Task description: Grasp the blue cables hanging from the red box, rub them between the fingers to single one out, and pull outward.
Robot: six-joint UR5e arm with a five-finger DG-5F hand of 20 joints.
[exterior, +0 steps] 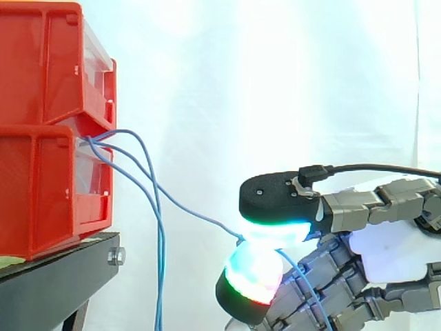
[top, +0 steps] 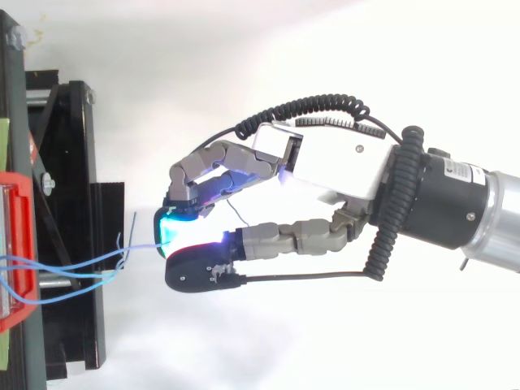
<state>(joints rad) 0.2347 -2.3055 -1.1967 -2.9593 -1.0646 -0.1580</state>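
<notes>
Hand first, side view: the hand comes in from the right, and its pads are closed on each other, one above and one below. We see one strand of the blue cables pinched between them. It slopes down from the stacked red bins, leaving about where the two meet, and comes out past the pinch across the lower fingers. The other strands hang free beside the black stand, well apart from the hand. A white curtain backs it all.

Top view: the hand has thumb and fingers curled, pads meeting on the strand. The rest of the blue cables fan out from the red bins over the black stand.

We judge grasping done and one strand apparently singled out. The outward pull remains, since the strand looks only partly taut.

Glow washes out the contact itself, so we cannot rule out a second strand there. The cables' lower ends are cut off, and their anchoring in the bins is hidden.
</notes>
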